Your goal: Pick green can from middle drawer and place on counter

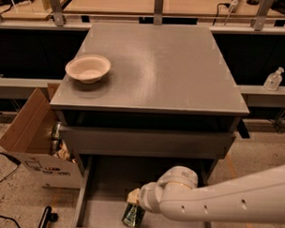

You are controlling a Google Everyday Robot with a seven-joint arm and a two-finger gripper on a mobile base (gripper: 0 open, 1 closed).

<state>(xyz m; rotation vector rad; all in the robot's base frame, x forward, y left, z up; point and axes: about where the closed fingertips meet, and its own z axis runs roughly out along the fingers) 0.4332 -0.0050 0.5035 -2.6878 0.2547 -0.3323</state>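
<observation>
The middle drawer (101, 208) is pulled open at the bottom, under the cabinet. My gripper (134, 207) reaches into it from the right on the white arm, pointing down at the drawer's front. It is shut on the green can (133, 216), which hangs tilted under the wrist, just above the drawer's grey floor. The counter (163, 65) is the grey cabinet top above, well above the gripper.
A cream bowl (88, 68) sits on the counter's left side. An open cardboard box (33, 140) stands on the floor left of the cabinet. A clear pump bottle (273, 79) stands on a ledge at the right. The upper drawer front (146, 142) is closed.
</observation>
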